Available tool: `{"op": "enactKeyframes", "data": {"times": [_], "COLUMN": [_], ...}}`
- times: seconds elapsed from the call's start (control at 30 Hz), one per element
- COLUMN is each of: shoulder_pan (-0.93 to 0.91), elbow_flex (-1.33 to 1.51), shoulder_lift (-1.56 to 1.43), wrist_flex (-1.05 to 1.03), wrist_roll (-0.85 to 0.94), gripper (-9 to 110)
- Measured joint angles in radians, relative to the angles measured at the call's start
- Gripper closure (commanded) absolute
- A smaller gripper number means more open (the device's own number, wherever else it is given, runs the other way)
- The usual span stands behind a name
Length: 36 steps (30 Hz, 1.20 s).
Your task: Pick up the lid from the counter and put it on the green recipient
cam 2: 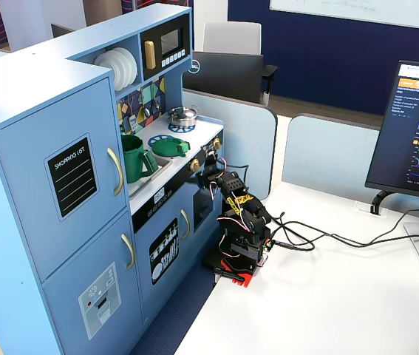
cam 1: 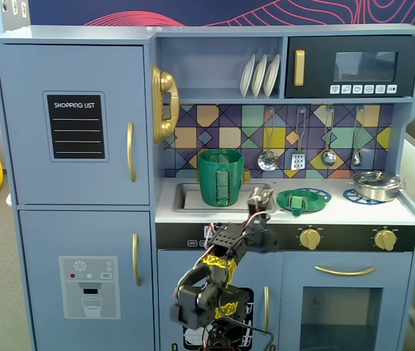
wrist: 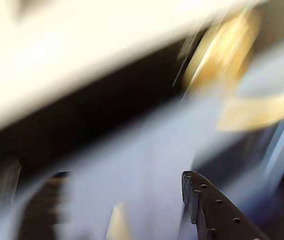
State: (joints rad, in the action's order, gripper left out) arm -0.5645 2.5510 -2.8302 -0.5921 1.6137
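The lid [cam 1: 300,201] is a flat green plastic disc with a blocky knob at its centre, lying on the white counter [cam 1: 339,211] atop a blue spoked burner ring [cam 1: 317,194]. To its left in a fixed view stands the recipient [cam 1: 220,176], a tall dark-green cup with ribbed walls and a strap-like handle facing front, set in the recessed sink [cam 1: 187,197]. A shiny steel pot [cam 1: 375,184] sits on the far right burner.

The gripper [cam 1: 260,197] is raised in front of the counter's front edge, between recipient and lid in that view, and touches neither. Its tip is small and partly blurred there, so I cannot tell whether the jaws are parted or closed.

The other fixed view, from the side, shows what the front one hides: the arm's red-footed base [cam 2: 236,272] resting on a white table [cam 2: 327,303] beside the toy kitchen, with black cables [cam 2: 320,240] trailing toward a monitor [cam 2: 413,133]. There the lid [cam 2: 169,147] and recipient [cam 2: 134,157] appear close together.

The wrist view is badly smeared (only shapes survive): one dark finger [wrist: 217,210] with small holes along it, a pale band above, and a gold blur [wrist: 222,50] that may be a knob.
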Motion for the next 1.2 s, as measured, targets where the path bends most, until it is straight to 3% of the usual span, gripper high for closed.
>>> {"op": "enactKeyframes", "data": {"times": [0.2, 0.37, 0.63, 1.2], "shoulder_pan": [-0.060, -0.063, -0.081, -0.081], "elbow_flex": [-0.014, -0.014, -0.106, -0.330], "shoulder_lift": [0.092, 0.207, 0.422, 0.707], "wrist_flex": [0.344, 0.514, 0.637, 0.696], "wrist_roll": [0.002, 0.020, 0.037, 0.037], "gripper": [57, 57, 59, 62]}}
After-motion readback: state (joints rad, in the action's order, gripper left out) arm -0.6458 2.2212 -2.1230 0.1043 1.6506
